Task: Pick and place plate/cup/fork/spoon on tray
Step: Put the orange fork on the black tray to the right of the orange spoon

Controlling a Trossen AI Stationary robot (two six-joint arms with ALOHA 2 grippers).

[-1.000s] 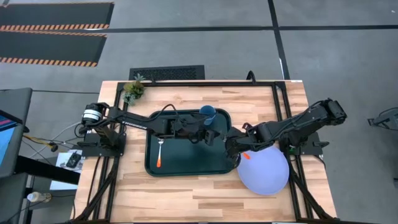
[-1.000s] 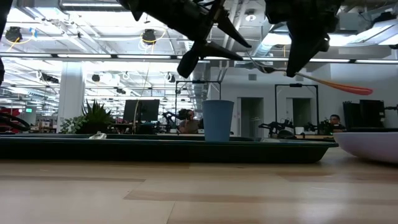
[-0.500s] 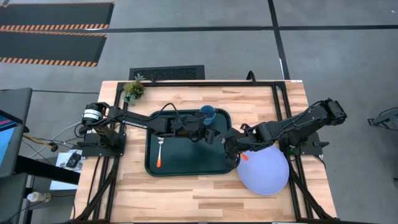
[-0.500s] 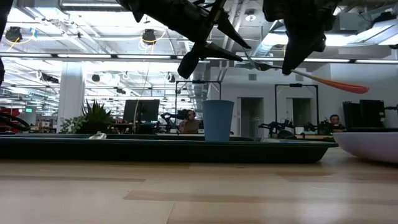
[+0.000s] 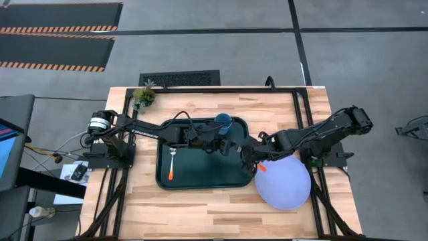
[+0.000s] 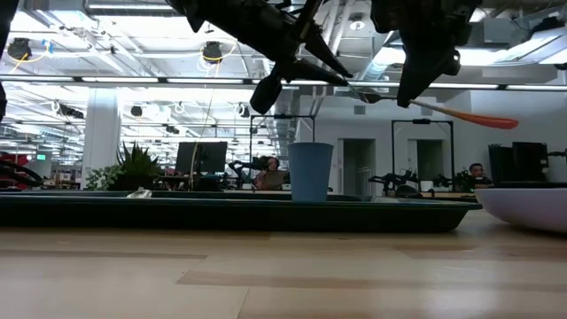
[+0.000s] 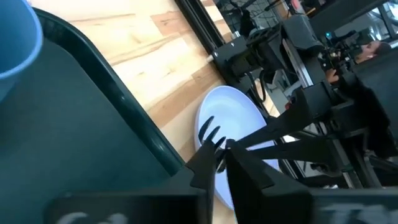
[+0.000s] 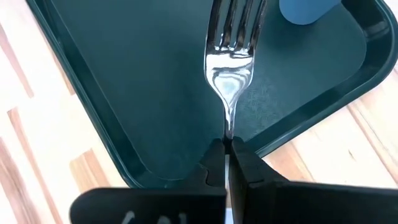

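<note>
The dark green tray [image 5: 200, 179] lies mid-table. The blue cup [image 5: 223, 121] stands upright at its far right corner, and the spoon [image 5: 171, 164] lies flat on its left part. The lavender-blue plate [image 5: 284, 184] rests on the table right of the tray. My right gripper [image 5: 246, 158] is shut on the fork [image 8: 231, 62] above the tray's right end. The fork's orange handle [image 5: 262, 167] sticks out toward the plate. My left gripper [image 5: 232, 147] is shut above the tray, its tips [image 7: 219, 163] right beside the fork's tines [image 7: 210, 132]. My right gripper pinches the fork's thin metal neck [image 8: 228, 127] between its two fingers, just behind the tines. It comes from the table's right, slanting down. The fork is lifted clear and near level, tines over the tray and orange handle [image 6: 469, 116] trailing toward the plate. My left gripper: I cannot tell whether its tips touch the tines.
A small potted plant [image 5: 143, 95] stands at the table's far left corner. A black metal frame [image 5: 307, 127] runs along the table's edges. Bare wood shows near the front edge [image 5: 200, 214].
My right gripper has gone a little toward the table's left with the fork, which stays clear of the tray and near level.
</note>
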